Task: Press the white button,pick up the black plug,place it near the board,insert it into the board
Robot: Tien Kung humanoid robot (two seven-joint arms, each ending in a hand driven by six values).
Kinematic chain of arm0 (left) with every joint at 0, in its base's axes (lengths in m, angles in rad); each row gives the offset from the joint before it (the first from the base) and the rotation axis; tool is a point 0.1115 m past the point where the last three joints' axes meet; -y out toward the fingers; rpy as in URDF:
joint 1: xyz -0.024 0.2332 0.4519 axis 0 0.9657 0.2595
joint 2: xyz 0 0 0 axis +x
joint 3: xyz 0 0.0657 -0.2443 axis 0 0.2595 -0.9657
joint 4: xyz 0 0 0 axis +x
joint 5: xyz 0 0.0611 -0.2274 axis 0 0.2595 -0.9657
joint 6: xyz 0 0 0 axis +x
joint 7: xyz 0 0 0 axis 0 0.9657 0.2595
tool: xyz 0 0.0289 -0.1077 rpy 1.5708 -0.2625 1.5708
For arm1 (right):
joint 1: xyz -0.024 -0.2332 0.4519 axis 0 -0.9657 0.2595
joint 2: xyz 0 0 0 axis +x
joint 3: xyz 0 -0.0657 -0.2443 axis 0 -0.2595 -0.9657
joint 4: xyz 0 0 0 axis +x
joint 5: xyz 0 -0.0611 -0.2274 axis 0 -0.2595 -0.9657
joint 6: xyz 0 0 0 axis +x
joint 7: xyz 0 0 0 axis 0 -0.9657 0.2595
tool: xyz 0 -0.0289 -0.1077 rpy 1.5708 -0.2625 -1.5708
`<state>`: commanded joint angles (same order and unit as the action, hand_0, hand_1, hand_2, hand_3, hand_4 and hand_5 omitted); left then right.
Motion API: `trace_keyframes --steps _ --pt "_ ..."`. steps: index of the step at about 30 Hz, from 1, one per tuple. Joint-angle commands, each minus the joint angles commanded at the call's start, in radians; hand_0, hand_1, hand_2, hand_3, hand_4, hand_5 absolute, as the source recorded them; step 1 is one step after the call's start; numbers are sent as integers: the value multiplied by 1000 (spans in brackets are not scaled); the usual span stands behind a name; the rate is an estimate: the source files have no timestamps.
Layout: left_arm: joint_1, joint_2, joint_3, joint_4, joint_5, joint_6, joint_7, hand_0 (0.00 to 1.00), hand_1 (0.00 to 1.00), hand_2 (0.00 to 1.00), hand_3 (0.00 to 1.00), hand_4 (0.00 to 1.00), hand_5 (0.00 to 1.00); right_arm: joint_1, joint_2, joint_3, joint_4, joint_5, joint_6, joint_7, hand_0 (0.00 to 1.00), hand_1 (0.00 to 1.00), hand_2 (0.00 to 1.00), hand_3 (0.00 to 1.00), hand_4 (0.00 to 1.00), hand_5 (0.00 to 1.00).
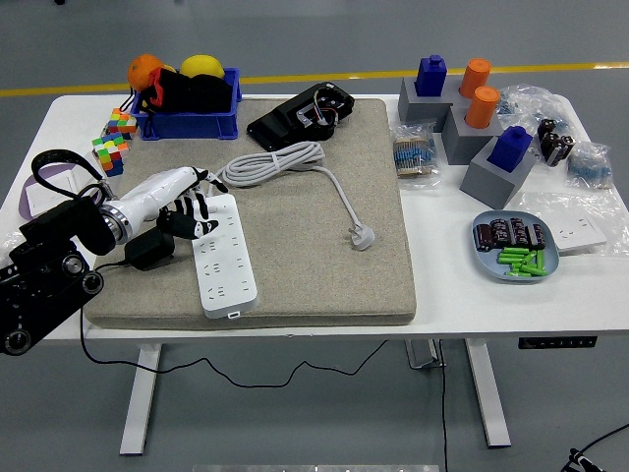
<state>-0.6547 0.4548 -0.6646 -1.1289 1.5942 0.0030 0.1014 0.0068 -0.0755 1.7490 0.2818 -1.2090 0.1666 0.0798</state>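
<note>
- At the near left, the left arm (54,261) reaches in over the beige mat (324,285); its left hand (172,197) has loosely spread fingers resting on the white power strip's (224,258) far end, holding nothing.
- Just beside the strip lies the black plug (150,250).
- Farther back, a coiled white cable (275,162) lies on the mat, with a blue bin (187,123) on the white table (462,295) and grey floor beyond.

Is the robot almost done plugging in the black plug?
Not yet. The left hand rests on the far end of the white power strip, fingers spread over it, so it seems to be at the button-pressing step; whether the button is already pressed can't be seen. The black plug lies on the mat beside the strip, not picked up. Lifting, placing and inserting it remain.
</note>
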Motion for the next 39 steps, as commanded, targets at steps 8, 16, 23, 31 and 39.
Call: trace_keyframes --steps 8,16,23,31,39 --pt "-68 -13 83 33 -41 -23 64 2 2 72 618 282 2 3 -2 0 0 2 0 0 720 698 683 614 715 421" --pt "-121 -40 141 103 -87 -58 152 2 2 18 611 41 2 4 0 -2 -1 4 0 0 719 698 683 614 715 423" --pt "-139 -60 144 149 -97 -67 174 2 2 12 615 40 2 4 -1 -5 -1 5 0 0 719 698 683 614 715 423" --pt "-155 -68 159 180 -101 -69 179 2 2 11 617 39 2 7 -1 -3 -1 6 0 0 720 698 683 614 715 423" --pt "-165 -84 164 219 -92 -61 182 2 2 12 624 47 2 9 -1 -8 -1 8 0 1 720 698 683 614 715 422"
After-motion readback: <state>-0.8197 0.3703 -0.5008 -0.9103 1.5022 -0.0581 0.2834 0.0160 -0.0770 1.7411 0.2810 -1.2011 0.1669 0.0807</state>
